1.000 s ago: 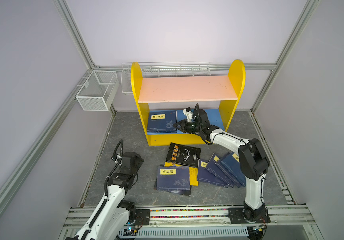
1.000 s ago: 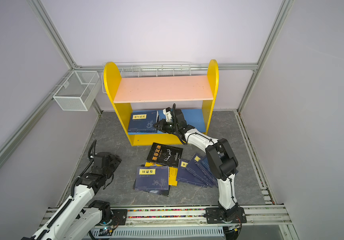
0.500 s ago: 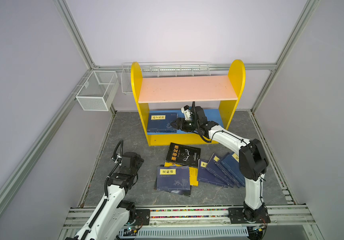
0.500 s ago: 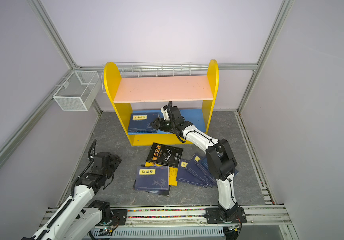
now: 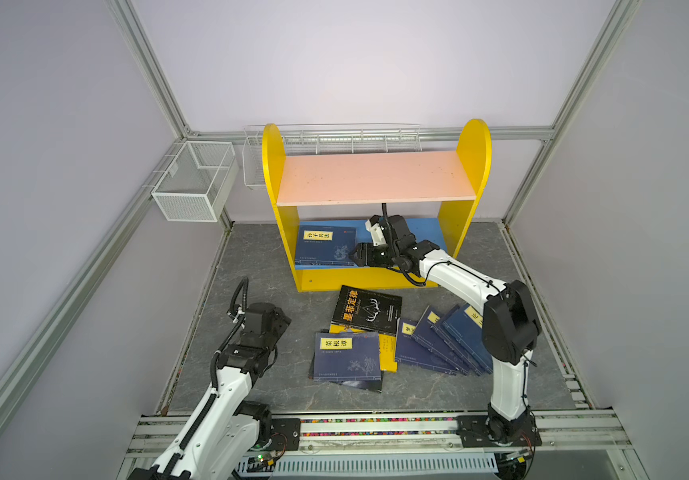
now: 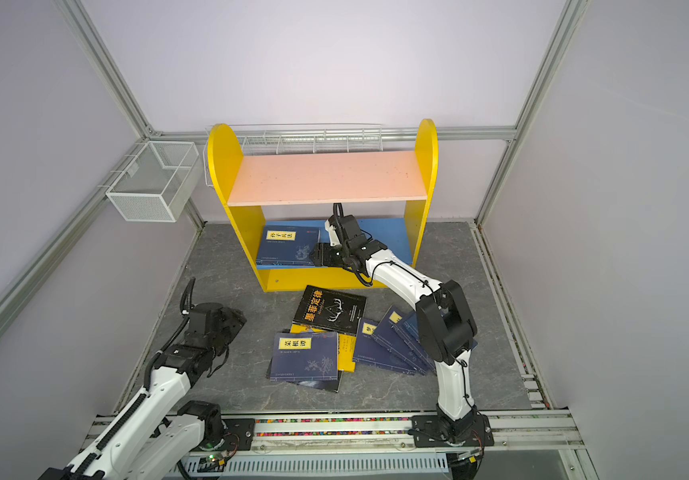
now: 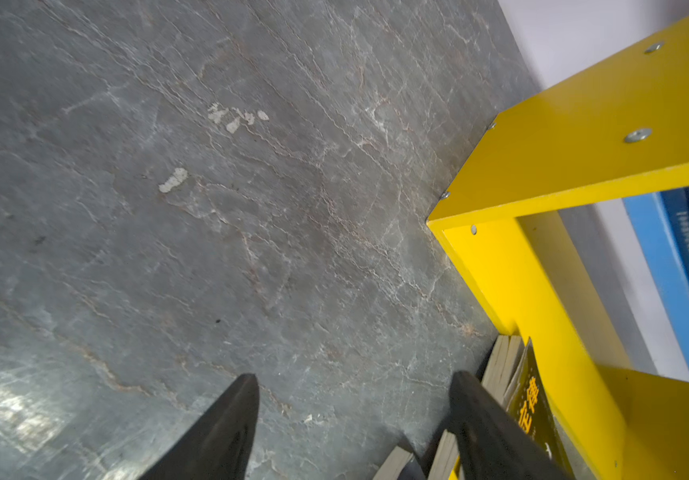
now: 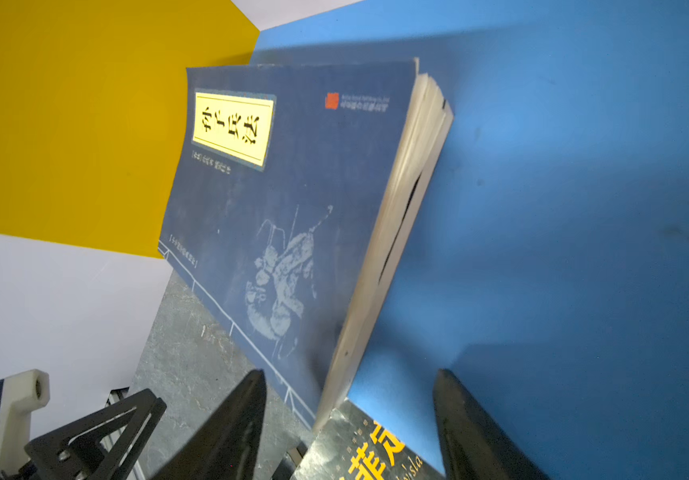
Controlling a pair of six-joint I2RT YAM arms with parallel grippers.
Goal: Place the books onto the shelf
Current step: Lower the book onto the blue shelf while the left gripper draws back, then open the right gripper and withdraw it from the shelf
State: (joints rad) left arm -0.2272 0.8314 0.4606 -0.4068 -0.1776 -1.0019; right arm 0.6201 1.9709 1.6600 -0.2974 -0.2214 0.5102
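The shelf (image 5: 376, 178) stands at the back, with yellow sides, a pink upper board and a blue lower board (image 6: 384, 237). Navy books (image 5: 324, 247) (image 6: 288, 245) (image 8: 284, 199) lie stacked flat at the left of the lower board. My right gripper (image 5: 355, 254) (image 6: 315, 254) (image 8: 349, 374) stands open at the stack's right edge, holding nothing. On the floor lie a black book (image 5: 369, 309) (image 7: 529, 411), a navy book (image 5: 347, 357) and a fan of navy books (image 5: 438, 340). My left gripper (image 5: 282, 322) (image 7: 355, 376) hovers open and empty over the floor.
A white wire basket (image 5: 193, 187) hangs on the left wall and a long wire rack (image 5: 334, 139) runs behind the shelf. A yellow book (image 5: 388, 359) peeks out under the floor pile. The arms' base rail (image 5: 376, 428) runs along the front.
My right gripper slid a little right along the lower board and opened, letting go of the navy book, which now lies on the stack. The left arm has not moved.
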